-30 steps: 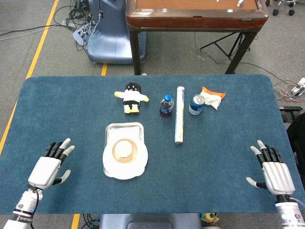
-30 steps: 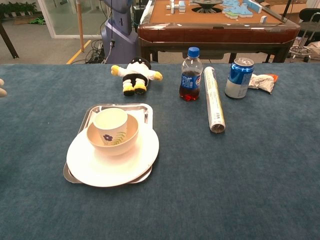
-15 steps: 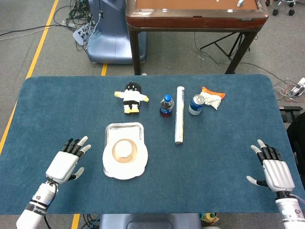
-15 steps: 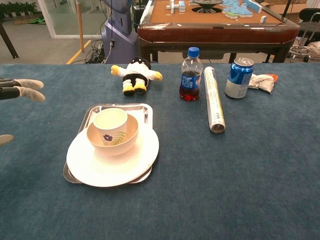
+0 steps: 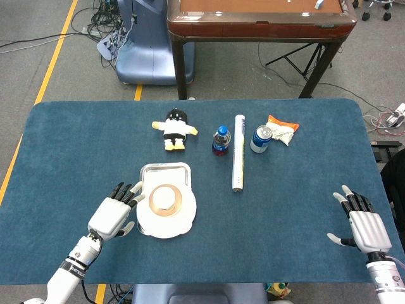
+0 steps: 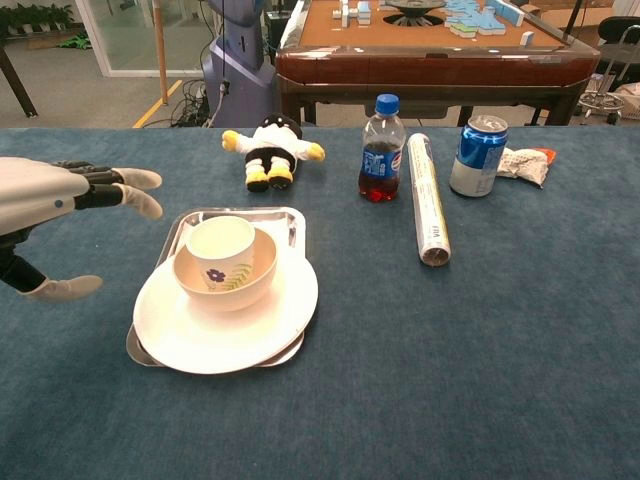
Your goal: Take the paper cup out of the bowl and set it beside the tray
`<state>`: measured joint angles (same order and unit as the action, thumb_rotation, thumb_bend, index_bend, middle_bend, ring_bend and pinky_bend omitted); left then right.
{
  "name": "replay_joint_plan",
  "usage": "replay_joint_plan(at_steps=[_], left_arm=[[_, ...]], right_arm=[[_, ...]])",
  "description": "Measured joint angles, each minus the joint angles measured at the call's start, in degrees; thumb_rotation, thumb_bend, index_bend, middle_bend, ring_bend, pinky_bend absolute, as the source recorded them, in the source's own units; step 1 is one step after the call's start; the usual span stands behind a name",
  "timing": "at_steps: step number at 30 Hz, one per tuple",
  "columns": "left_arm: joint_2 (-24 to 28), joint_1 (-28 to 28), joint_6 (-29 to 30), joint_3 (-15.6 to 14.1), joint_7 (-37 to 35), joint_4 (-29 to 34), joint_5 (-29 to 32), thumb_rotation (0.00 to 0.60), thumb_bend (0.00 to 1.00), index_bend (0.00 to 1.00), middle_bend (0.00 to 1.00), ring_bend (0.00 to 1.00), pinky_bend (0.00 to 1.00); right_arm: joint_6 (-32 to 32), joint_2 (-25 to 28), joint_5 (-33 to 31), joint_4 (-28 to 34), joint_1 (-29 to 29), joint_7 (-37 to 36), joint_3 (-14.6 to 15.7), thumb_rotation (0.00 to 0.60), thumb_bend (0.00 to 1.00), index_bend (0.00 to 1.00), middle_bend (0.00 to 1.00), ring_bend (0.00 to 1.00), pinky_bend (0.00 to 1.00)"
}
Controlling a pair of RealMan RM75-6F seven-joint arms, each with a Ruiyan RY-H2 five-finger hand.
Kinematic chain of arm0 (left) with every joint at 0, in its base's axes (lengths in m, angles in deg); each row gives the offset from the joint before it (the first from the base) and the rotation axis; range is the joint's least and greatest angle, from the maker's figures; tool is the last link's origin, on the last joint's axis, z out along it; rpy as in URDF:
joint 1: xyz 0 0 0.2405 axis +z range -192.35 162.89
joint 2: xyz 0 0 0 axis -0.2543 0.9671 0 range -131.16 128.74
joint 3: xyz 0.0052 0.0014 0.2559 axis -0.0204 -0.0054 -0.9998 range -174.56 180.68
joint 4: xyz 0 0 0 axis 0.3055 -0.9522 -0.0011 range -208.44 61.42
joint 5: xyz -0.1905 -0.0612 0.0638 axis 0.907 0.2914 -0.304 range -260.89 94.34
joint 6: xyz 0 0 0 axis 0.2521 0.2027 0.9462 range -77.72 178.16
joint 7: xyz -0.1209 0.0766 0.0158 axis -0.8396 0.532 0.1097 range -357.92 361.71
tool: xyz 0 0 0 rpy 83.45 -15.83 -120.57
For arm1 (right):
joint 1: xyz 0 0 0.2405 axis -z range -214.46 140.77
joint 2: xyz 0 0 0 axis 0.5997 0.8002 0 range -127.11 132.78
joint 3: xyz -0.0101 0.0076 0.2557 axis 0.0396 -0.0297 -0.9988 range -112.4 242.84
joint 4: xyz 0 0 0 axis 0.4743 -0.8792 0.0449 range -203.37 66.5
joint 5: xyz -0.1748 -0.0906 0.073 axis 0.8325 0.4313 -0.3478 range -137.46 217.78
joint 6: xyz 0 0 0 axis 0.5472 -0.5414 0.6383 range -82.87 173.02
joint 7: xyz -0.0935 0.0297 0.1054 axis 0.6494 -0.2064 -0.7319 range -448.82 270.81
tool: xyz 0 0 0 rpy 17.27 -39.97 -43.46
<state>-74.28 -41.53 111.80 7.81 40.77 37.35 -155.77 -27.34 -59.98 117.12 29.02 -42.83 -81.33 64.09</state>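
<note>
While the paper cup (image 6: pixel 220 246) sits upright inside the bowl (image 6: pixel 226 279), the left hand (image 5: pixel 114 215) is seen just to the left of the stack, held above the blue table (image 5: pixel 291 190) with fingers spread and nothing in its grasp. From the chest view the same hand's fingertips (image 6: pixel 140 190) are pointed toward the cup but are kept apart from it, short of the tray's left edge. The bowl is placed on a white plate (image 6: pixel 225 325), which in turn is carried by the metal tray (image 6: pixel 285 222); the plate's front rim is seen overhanging the tray on the near side.

Behind the tray, a plush penguin (image 5: pixel 174 128) is laid on its back. To its right, a small cola bottle (image 5: pixel 221 140) with a blue cap is stood upright, just beside a long white roll (image 5: pixel 238 152) laid lengthwise toward the robot. A blue drink can (image 5: pixel 260 139) is stood right of the roll, with a crumpled snack packet (image 5: pixel 281 130) touching or nearly touching it on the far side.

At the far right, the right hand (image 5: pixel 364 227) is held above the table near its front corner, palm down, fingers splayed and empty, well apart from every object.
</note>
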Motion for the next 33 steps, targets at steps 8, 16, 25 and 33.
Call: replay_joint_plan(at_steps=[8, 16, 25, 33], left_arm=[[-1.5, -3.1, -0.8, 0.8, 2.9, 0.8, 3.1, 0.6, 0.32, 0.19, 0.0, 0.0, 0.0], [-3.9, -5.4, -1.0, 0.4, 4.7, 0.5, 5.1, 0.6, 0.32, 0.21, 0.0, 0.0, 0.0], [-6.0, -7.2, -0.6, -0.5, 5.6, -0.1, 5.6, 0.6, 0.32, 0.22, 0.0, 0.0, 0.0], [-7.0, -9.1, -1.2, -0.4, 5.5, -1.0, 7.0, 0.6, 0.32, 0.22, 0.0, 0.0, 0.0]], right_arm=[[1.4, 0.2, -0.9, -0.4, -0.6, -0.9, 0.0, 0.6, 0.2, 0.0, 0.0, 0.0, 0.0], [2.3, 0.5, -1.5, -0.8, -1.0, -1.7, -0.1, 0.6, 0.2, 0.0, 0.0, 0.0, 0.0], [2.6, 0.7, -1.8, -1.1, -1.1, -2.5, -0.1, 0.6, 0.2, 0.0, 0.0, 0.0, 0.0], [3.0, 0.7, -2.2, -1.3, -1.4, -2.8, -0.1, 0.6, 0.2, 0.0, 0.0, 0.0, 0.0]])
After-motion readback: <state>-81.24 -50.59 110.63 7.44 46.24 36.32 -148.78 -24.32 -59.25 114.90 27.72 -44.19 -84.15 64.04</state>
